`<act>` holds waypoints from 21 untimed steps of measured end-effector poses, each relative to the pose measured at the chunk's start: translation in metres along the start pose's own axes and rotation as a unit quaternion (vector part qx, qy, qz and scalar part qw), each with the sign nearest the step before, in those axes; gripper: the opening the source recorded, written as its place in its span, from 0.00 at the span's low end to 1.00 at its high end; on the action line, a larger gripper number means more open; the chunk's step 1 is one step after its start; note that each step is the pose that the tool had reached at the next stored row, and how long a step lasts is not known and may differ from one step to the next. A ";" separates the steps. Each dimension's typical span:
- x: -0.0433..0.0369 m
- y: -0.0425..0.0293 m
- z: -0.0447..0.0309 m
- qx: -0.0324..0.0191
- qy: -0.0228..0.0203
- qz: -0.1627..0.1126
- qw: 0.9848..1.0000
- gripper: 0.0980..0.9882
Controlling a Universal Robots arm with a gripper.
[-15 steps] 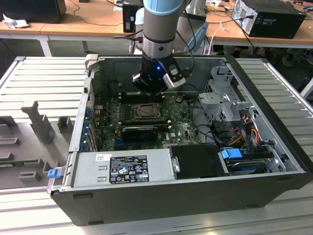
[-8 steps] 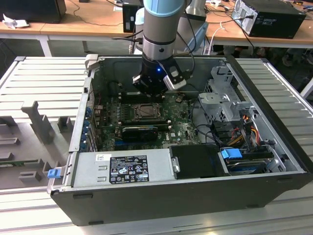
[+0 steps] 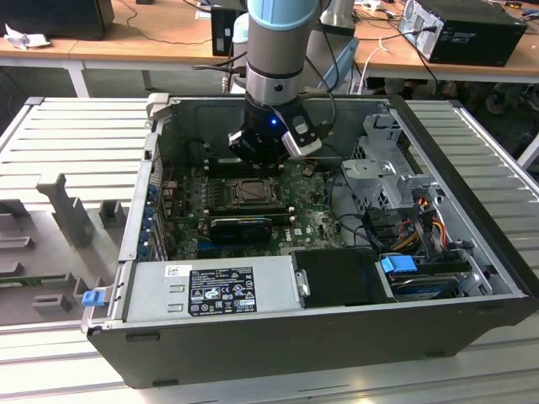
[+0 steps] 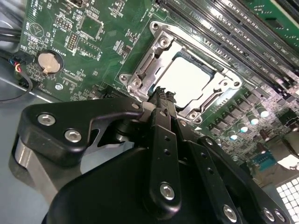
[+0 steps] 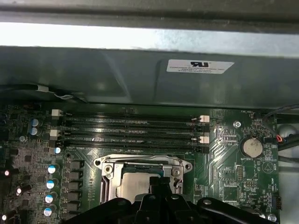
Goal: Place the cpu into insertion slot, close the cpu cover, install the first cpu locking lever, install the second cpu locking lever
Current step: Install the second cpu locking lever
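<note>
So, the cpu [image 4: 187, 84] already sat in the insertion slot [image 4: 212, 77], grey top face up, showing through the window of the cpu cover [image 4: 154, 58], which lay flat over it in both wrist views. Placing and closing looked done; I judged the work was at the locking levers, though I could not tell whether either lever was latched.

The gripper [image 4: 161, 95] hung just above the socket's edge, fingers drawn together with no visible gap and nothing held between them. In the first wrist view the gripper [image 5: 156, 184] tips sat over the near side of the cpu cover [image 5: 140, 163], touching or just above; hard to say. In the exterior view the gripper [image 3: 261, 151] was down inside the open computer case [image 3: 337, 345], above the socket.

Around it: the long memory slots [image 5: 131, 128] just beside the socket, a coin battery [image 5: 252, 148] near, capacitors [image 5: 50, 184] along one side, a black card [image 3: 240, 227] and the power supply [image 3: 215, 290] further off. Loose cables [image 3: 354, 219] were well apart. Nothing lay on the socket.
</note>
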State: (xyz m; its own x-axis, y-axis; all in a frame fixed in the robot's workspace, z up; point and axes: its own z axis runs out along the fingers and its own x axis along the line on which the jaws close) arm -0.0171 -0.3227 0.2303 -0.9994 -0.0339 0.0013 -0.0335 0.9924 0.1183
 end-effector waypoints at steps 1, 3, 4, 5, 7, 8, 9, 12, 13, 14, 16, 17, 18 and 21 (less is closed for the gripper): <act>0.0000 0.0000 -0.0019 0.000 0.000 0.000 1.000 0.01; 0.0000 0.0008 -0.0089 0.000 0.000 0.000 1.000 0.01; -0.0001 0.0009 -0.0114 0.000 0.000 0.000 1.000 0.01; 0.0000 0.0002 -0.0117 0.000 0.000 0.000 1.000 0.01; 0.0000 -0.0011 -0.0120 0.000 0.000 0.000 1.000 0.01; 0.0001 -0.0022 -0.0121 0.000 0.000 0.000 1.000 0.01; 0.0001 -0.0033 -0.0122 0.000 0.000 0.000 1.000 0.01; 0.0003 -0.0068 -0.0133 0.000 0.000 0.000 1.000 0.01; 0.0003 -0.0066 -0.0155 0.000 0.000 0.000 1.000 0.01; 0.0003 -0.0063 -0.0180 0.000 0.000 0.000 1.000 0.01; 0.0003 -0.0059 -0.0219 0.000 0.000 0.000 1.000 0.01; 0.0002 -0.0061 -0.0226 0.000 0.000 0.000 1.000 0.01; 0.0002 -0.0068 -0.0229 0.000 0.000 0.000 1.000 0.01; 0.0005 -0.0129 -0.0238 0.000 0.000 0.000 1.000 0.01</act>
State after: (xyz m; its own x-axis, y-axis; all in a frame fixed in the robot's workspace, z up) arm -0.0170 -0.3384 0.2524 -0.9994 -0.0341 0.0013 -0.0337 0.9924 0.1182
